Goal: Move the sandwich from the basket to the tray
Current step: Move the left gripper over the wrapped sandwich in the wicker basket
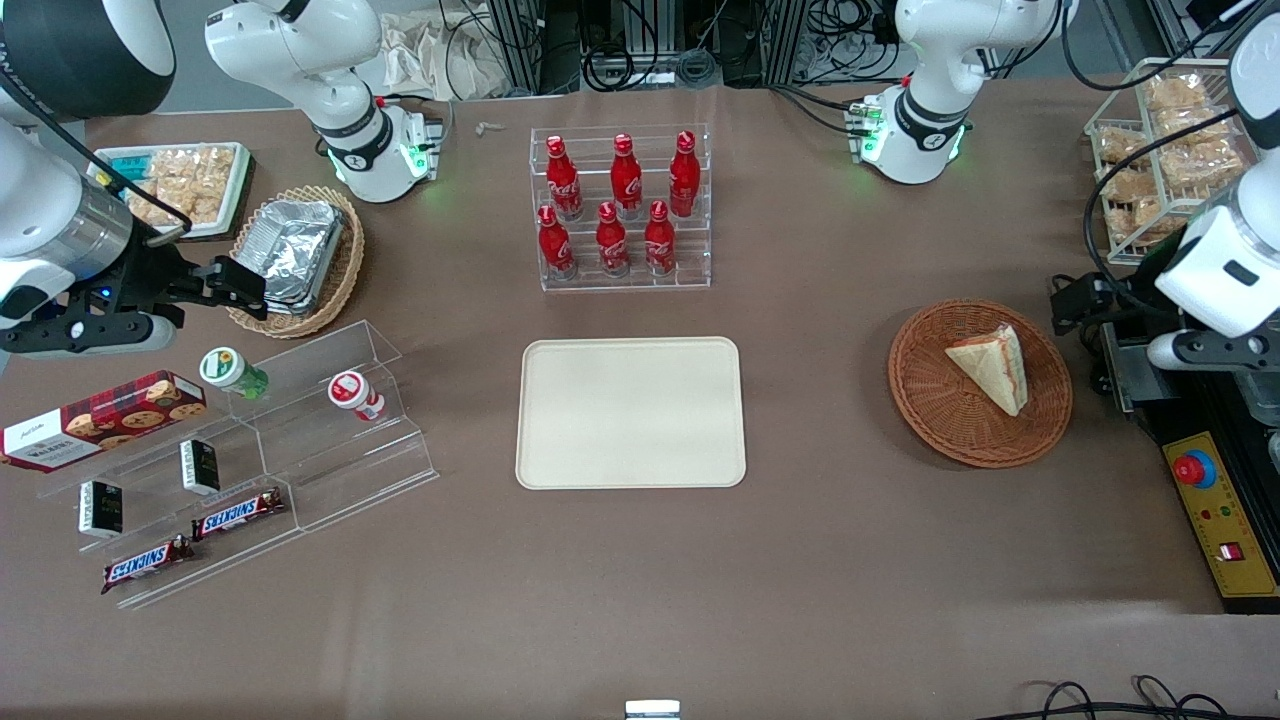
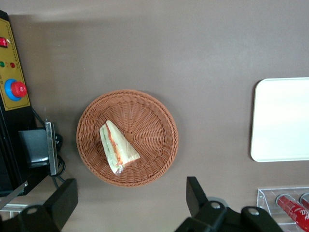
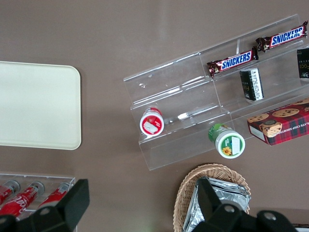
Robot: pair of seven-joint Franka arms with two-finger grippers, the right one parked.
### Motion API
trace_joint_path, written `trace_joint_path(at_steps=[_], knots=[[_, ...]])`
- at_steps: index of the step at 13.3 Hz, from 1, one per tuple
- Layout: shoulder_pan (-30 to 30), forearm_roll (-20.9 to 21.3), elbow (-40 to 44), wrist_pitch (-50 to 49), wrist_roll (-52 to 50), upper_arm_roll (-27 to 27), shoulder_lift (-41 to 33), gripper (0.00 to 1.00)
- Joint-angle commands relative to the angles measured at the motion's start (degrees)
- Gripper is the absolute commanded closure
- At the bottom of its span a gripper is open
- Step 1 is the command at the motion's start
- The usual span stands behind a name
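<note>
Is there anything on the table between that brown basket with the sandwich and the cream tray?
Nothing: the front view shows only bare brown tabletop between the basket and the tray. The gripper hangs open above the basket.

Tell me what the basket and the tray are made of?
The basket looks like woven wicker, reddish-brown, with ridged strands circling it. The tray seems to be smooth matte plastic, cream-colored, though that's a guess. The sandwich sits in the basket, and the open gripper hangs above it.
</note>
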Motion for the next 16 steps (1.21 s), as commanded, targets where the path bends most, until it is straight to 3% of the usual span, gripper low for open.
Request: trace_joint_path(at_steps=[1, 5, 8, 14, 16], knots=[[0.1, 0.1, 3.1, -0.7, -1.6, 0.4, 2.6, 0.00], [0.0, 0.2, 2.6, -0.8, -4.5, 1.2, 4.1, 0.00], [0.0, 0.4, -4.0, 3.6, -22.8, 1.8, 2.5, 0.00], [0.0, 0.7, -38.8, 29.2, -29.6, 6.1, -10.1, 0.00], [0.0, 2.8, -44.5, 34.6, -36.6, 6.1, -10.2, 0.00]])
